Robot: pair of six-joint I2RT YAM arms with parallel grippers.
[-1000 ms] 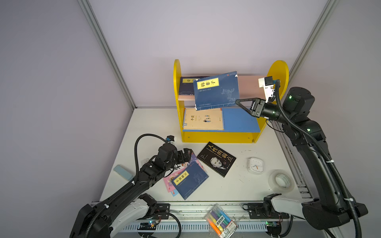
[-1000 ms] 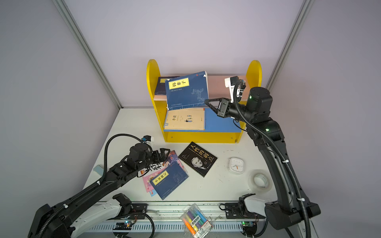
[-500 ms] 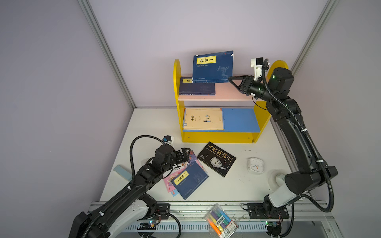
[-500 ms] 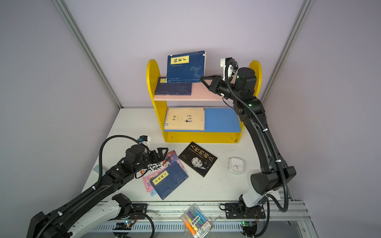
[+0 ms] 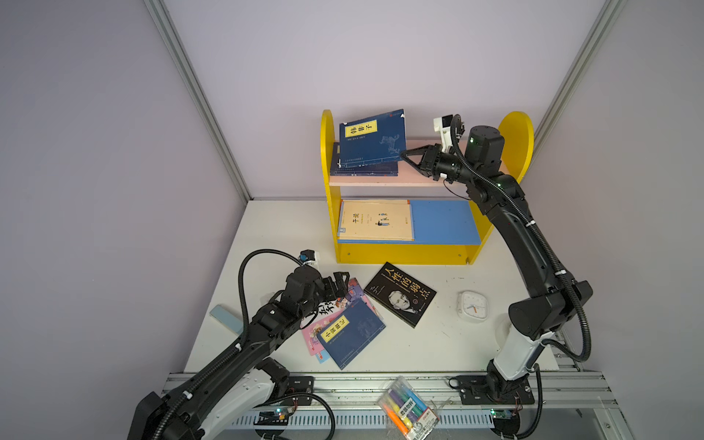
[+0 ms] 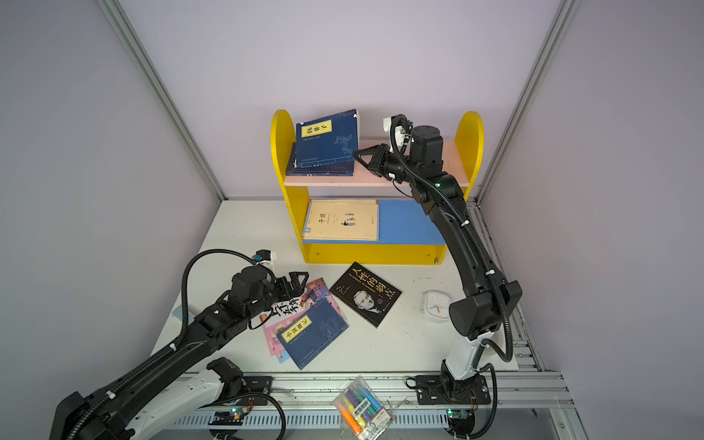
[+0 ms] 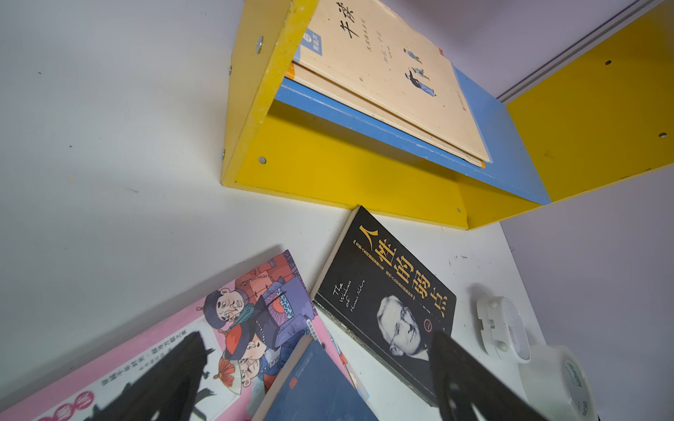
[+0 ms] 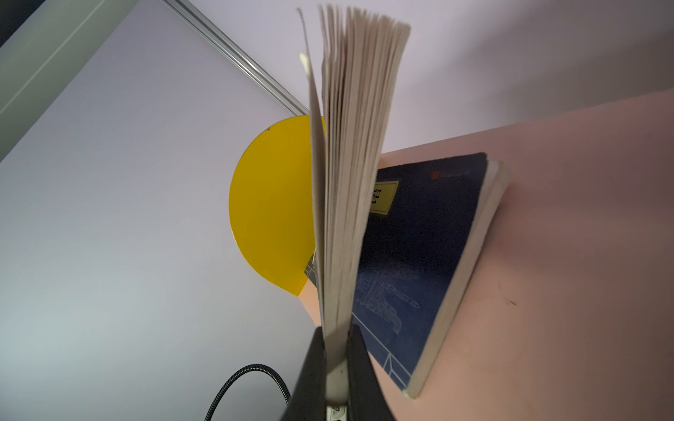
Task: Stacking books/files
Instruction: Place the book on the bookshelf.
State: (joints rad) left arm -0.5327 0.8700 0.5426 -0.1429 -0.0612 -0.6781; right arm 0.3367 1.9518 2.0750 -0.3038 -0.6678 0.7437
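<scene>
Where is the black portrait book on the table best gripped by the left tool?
Likely the short edge facing the left tool, approached low from that side: the black portrait book lies flat and thin on the table, so only an edge can be pinched.

I read 韩非子 on the yellow label (image 5: 360,131) of the navy book (image 5: 375,152) pinched in my right end effector (image 5: 404,155). The black book (image 7: 386,310) on the worktop (image 7: 109,182) says 人性的弱点 and "The Weakness of Human Nature". The titles on the flat navy book (image 5: 352,331) and the cream book (image 5: 375,221) are too small for me to read surely.
</scene>
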